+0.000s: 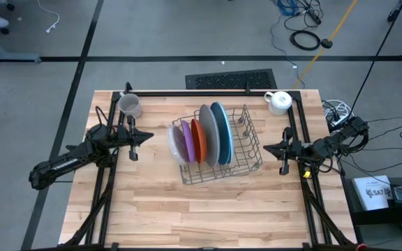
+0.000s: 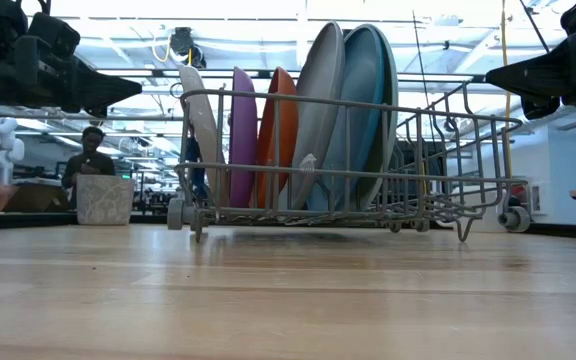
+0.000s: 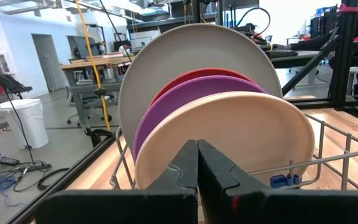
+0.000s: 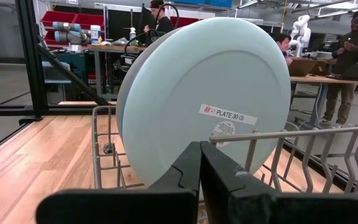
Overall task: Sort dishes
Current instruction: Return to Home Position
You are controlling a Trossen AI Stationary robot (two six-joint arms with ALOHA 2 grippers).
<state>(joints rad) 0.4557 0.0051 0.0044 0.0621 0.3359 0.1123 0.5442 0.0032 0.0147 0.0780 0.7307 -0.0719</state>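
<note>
Wire dish rack point(image 1: 237, 162): set at the middle of the wooden table point(image 1: 187, 216), with every plate stood on edge in one row inside it. Order, read from the left arm's side: whitish plate point(image 1: 175, 145), purple plate point(image 1: 186, 141), orange plate point(image 1: 198, 139), large grey plate point(image 1: 207, 129), then the blue plates point(image 1: 221, 129), packed so close that they are hardly told apart from above. A printed label is carried on the outermost pale blue face, as seen in the right wrist view. Left gripper point(image 1: 145, 137): held off the table near the whitish plate, pointed at the rack, fingers pressed together on nothing. Right gripper point(image 1: 269, 148): held off the table near the rack's opposite end, likewise clenched and empty. Grey mug point(image 1: 130, 106): upright at the far left corner. White mug point(image 1: 279, 102): at the far right corner.
</note>
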